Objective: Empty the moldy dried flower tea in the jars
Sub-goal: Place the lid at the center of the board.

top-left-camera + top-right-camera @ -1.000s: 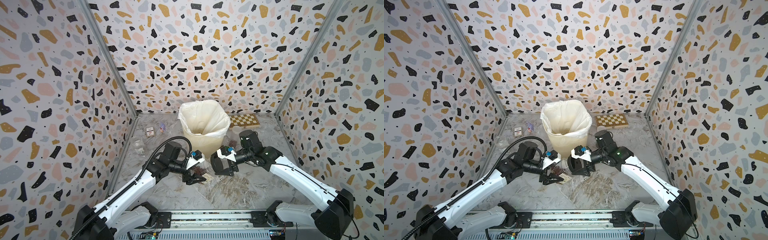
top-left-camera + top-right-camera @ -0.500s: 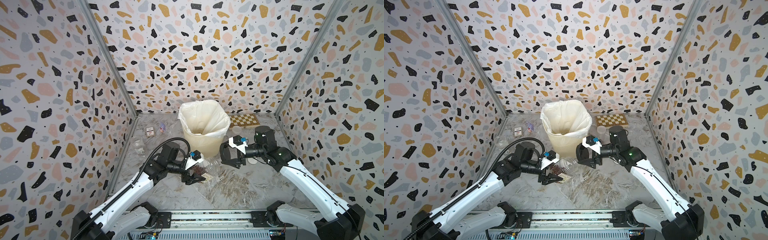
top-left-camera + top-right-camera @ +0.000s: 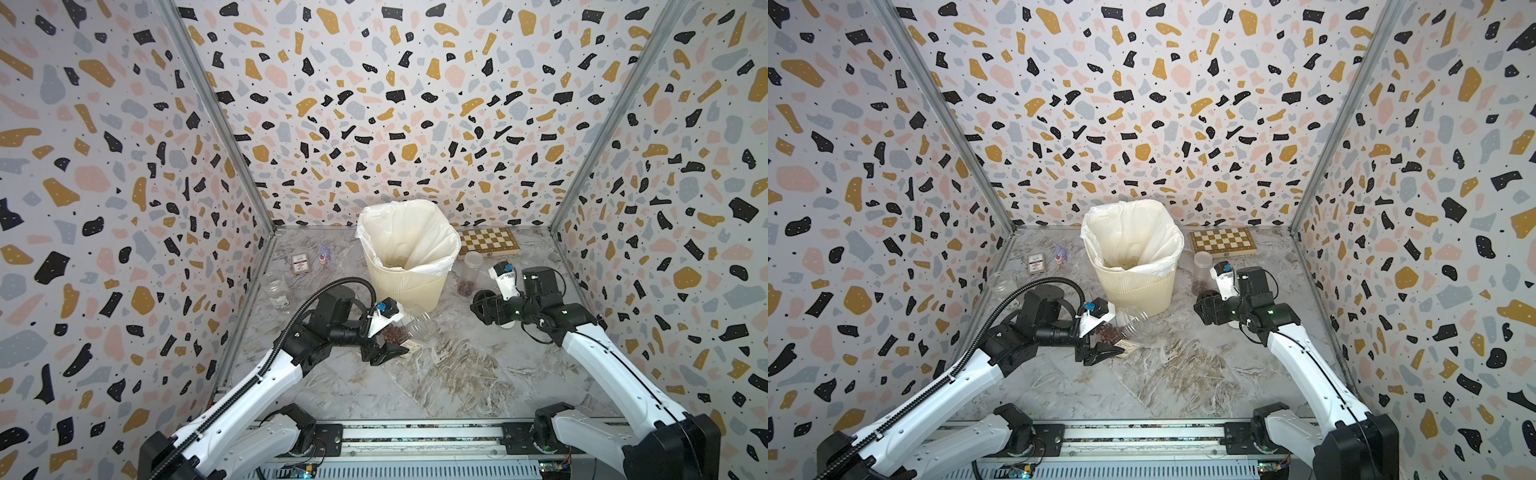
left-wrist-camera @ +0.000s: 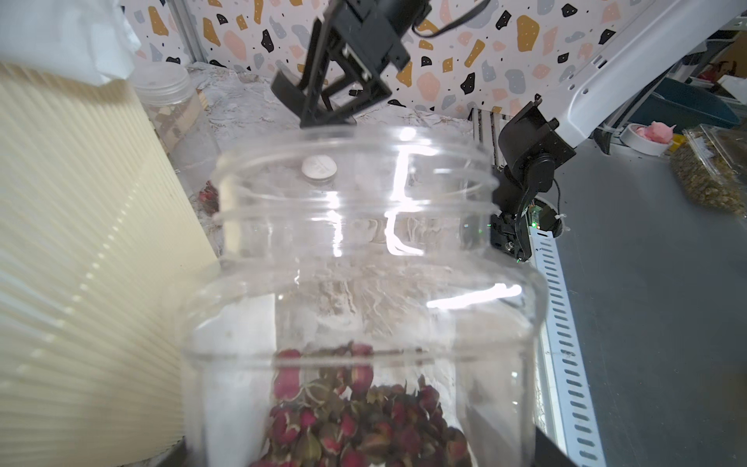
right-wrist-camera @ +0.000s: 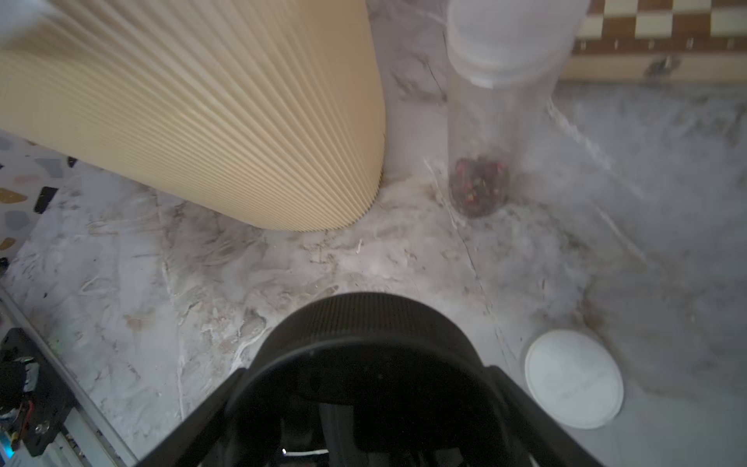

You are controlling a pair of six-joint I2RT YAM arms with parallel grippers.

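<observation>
Marble worktop [image 3: 457,386]. Cream ribbed bin [image 3: 405,286] with white bag, mid-back. My left claw [image 3: 388,347] clamped round lidless clear jar [image 4: 364,250], tilted, mouth near bin's base. Tall capped jar [image 3: 471,272] upright just beside bin, few buds inside. My right claw [image 3: 484,309] grips black lid [image 5: 364,351]. White lid [image 5: 574,378] flat on worktop. Dried flower tea [image 4: 355,420] pooled in held jar's low end.
</observation>
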